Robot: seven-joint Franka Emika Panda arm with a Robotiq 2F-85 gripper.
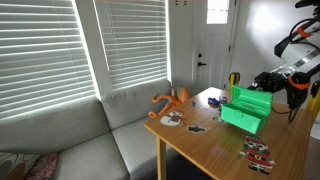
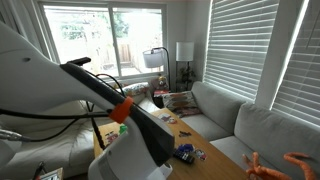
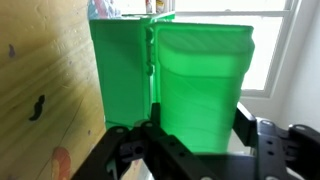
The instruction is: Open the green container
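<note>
Green container (image 3: 200, 70): thin moulded plastic. It looks light and a bit flexy, and glossy, so slippery. I judge it will slide on the wood sooner than resist a pull. In an exterior view the green container (image 1: 245, 108) sits toward the right part of the table, with a green panel standing upright above the body. I read that as the lid raised, not certain.

Best hold, I think: the lid's free edge, pinched across the thin wall, not the smooth broad face.

Gripper (image 3: 195, 138): in the wrist view the fingers stand spread on either side of the green plastic. Whether they press on it I cannot tell.

Table (image 1: 215, 150): bare light wood, smooth, little friction, so the box may skid or tip. Clutter near it: an orange toy (image 1: 172, 100) and small flat items (image 1: 258, 152).

Room: grey sofa (image 1: 80, 140) against the table, blinds (image 1: 50, 50) behind it, white door (image 1: 213, 40) at the back. An exterior view also shows a bright window (image 2: 100, 35) and a floor lamp (image 2: 153, 58).
</note>
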